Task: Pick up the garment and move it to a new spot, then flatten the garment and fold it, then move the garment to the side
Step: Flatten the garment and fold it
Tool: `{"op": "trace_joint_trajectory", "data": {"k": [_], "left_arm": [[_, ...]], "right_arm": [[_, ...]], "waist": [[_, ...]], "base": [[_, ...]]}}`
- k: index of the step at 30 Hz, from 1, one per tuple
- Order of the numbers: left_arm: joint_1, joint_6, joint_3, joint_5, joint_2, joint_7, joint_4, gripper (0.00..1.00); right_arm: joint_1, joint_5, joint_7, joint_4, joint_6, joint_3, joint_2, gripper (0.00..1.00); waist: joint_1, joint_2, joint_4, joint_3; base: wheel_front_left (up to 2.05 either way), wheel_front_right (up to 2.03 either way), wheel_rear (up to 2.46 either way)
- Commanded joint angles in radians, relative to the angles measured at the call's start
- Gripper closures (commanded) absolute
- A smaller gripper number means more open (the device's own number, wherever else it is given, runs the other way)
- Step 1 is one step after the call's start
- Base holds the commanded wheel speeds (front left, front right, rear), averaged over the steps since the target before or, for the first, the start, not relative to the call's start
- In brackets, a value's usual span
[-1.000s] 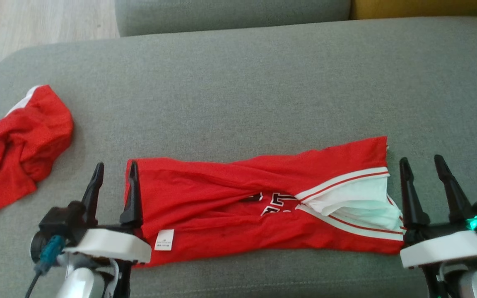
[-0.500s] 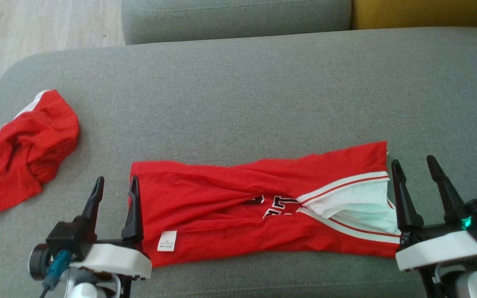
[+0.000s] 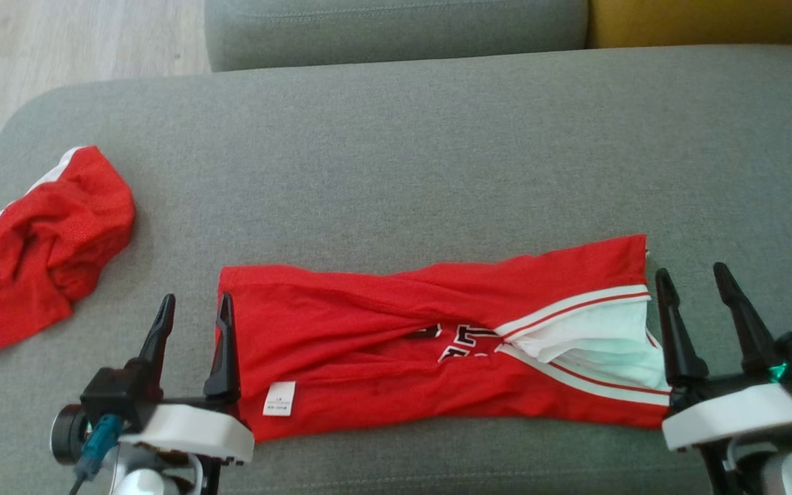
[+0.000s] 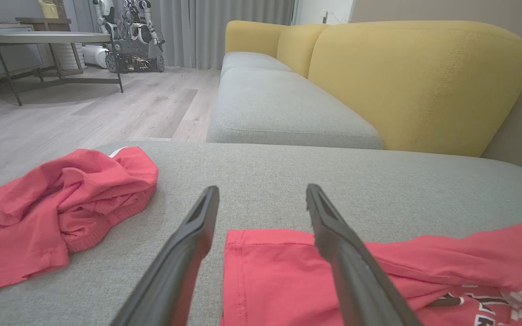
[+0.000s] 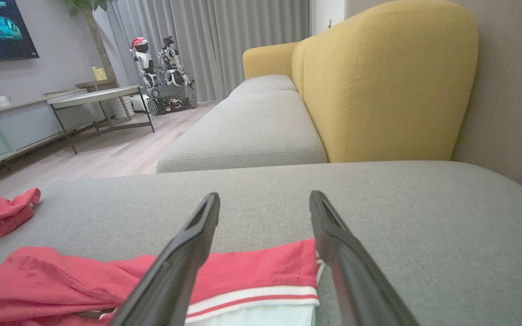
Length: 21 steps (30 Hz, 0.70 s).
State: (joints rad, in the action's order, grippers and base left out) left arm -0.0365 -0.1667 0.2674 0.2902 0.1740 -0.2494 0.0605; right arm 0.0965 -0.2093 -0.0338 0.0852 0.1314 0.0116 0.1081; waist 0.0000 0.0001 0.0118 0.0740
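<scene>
Grey sofa seat (image 3: pixel 396 151), yellow backrest (image 5: pixel 388 81) behind. I see the red garment (image 3: pixel 382 350) stretched out between the two sets of jaws, its plain end under the inner finger of the left jaws and its white-striped end reaching between the fingers of the right jaws. Both sets stand spread wide, holding nothing; a second, crumpled red garment (image 3: pixel 38 240) lies well outboard of the left jaws.

Black lettering (image 3: pixel 463 342) on the folded garment (image 3: pixel 341 330) sinks into a crease — unreadable. Print on its white label (image 3: pixel 278 399) is too small to tell, and the crumpled red cloth (image 3: pixel 38 254) runs off the head view's left edge.
</scene>
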Motion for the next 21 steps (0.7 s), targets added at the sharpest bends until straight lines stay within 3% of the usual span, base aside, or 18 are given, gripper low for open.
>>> {"op": "trace_joint_trajectory", "data": {"k": [1, 9, 17, 21], "left_arm": [[0.055, 0.005, -0.043, -0.015, 0.001, -0.012, -0.032, 0.0], [0.099, 0.021, -0.028, -0.03, -0.016, -0.012, -0.031, 0.0], [0.136, 0.04, -0.024, -0.044, -0.042, -0.012, -0.021, 0.0], [0.143, 0.048, -0.027, -0.05, -0.052, -0.012, -0.016, 0.0]], "right_arm": [[-0.02, -0.006, -0.002, 0.017, -0.001, 0.003, 0.01, 0.0], [-0.068, -0.033, 0.007, -0.222, -0.001, -0.041, 0.051, 0.0], [-0.18, -0.081, -0.002, -0.495, -0.001, 0.017, 0.047, 0.0], [-0.216, -0.082, 0.048, -0.612, -0.001, 0.036, 0.043, 0.0]], "waist": [[0.0, -0.0001, 0.003, 0.007], [0.0, -0.0001, 0.029, 0.054], [0.0, -0.0001, 0.05, 0.093], [0.0, -0.0001, 0.057, 0.1]], "base": [[0.0, 0.0, 0.0], [0.0, 0.0, 0.0], [0.0, 0.0, 0.0], [0.0, 0.0, 0.0]]}}
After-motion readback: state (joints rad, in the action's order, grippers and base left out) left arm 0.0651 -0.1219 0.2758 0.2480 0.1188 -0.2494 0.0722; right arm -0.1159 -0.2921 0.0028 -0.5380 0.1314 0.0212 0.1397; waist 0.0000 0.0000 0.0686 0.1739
